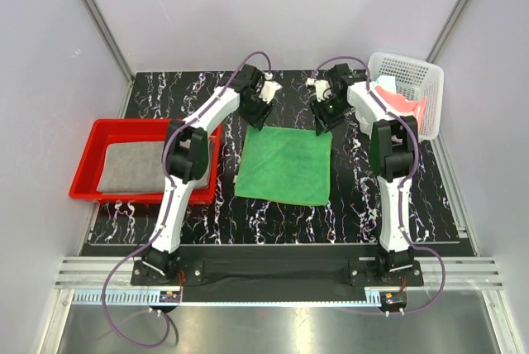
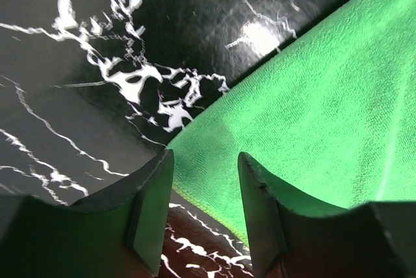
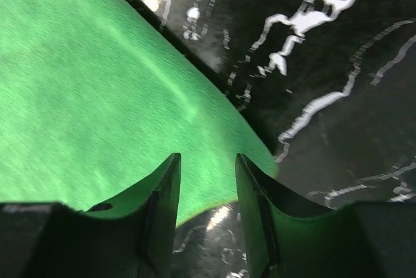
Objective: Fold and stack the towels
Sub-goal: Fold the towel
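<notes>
A bright green towel (image 1: 285, 164) lies spread flat in the middle of the black marbled table. My left gripper (image 1: 256, 114) hovers over its far left corner, jaws apart with nothing between them. In the left wrist view the gripper (image 2: 205, 158) frames the towel's edge (image 2: 312, 109). My right gripper (image 1: 324, 118) is over the far right corner, also open and empty. The right wrist view shows the gripper (image 3: 208, 159) just above the towel's corner (image 3: 84, 96). A folded grey towel (image 1: 136, 168) rests in the red tray. A salmon-pink towel (image 1: 405, 102) sits in the basket.
The red tray (image 1: 91, 160) stands at the table's left edge. The white perforated basket (image 1: 413, 73) stands at the back right corner. Pale walls with metal rails close in the table on three sides.
</notes>
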Available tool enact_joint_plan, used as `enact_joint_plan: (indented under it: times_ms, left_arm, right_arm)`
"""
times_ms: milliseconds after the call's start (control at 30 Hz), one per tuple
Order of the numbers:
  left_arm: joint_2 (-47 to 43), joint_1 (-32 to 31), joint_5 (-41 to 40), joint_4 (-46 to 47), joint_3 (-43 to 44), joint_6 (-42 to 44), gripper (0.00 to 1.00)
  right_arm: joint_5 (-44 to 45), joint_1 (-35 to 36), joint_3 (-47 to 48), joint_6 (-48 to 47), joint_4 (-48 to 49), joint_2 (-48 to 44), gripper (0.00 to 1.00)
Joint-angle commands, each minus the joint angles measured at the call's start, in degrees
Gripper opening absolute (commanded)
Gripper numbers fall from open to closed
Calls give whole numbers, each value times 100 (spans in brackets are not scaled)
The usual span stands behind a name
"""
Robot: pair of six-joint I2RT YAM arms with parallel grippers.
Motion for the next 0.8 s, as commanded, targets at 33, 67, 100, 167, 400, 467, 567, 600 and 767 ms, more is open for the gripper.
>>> enact_joint_plan:
  times_ms: [33, 67, 100, 167, 400, 467, 567, 600, 767]
  left_arm:
    - [211, 13, -40, 65, 436, 210, 49]
    - [246, 4, -197, 65, 480, 202, 48]
    - [281, 4, -260, 91, 480, 219, 48]
    - [316, 4, -348, 56, 480, 289, 47]
    - [396, 13, -462, -67, 480, 562, 42]
    - [387, 13, -585, -76, 498, 588, 42]
    - [308, 48, -691, -23, 498, 606, 46]
    - [255, 65, -691, 20, 489, 623, 46]
    - [255, 197, -568, 47, 498, 676, 46]
  right_arm:
    - [-66, -148, 276, -554, -278, 108, 47]
    - [-66, -157, 294, -589, -313, 134, 47]
    - [-75, -200, 285, -633, -357, 152, 47]
    - [-110, -245, 311, -686, -383, 196, 47]
    - [-216, -368, 443, -862, -463, 424, 48]
    - [-303, -394, 575, -889, -524, 547, 48]
    - [-304, -403, 759, -924, -594, 670, 48]
    - [-251, -394, 803, -906, -594, 679, 48]
    - [-260, -394, 1163, -897, -700, 697, 52]
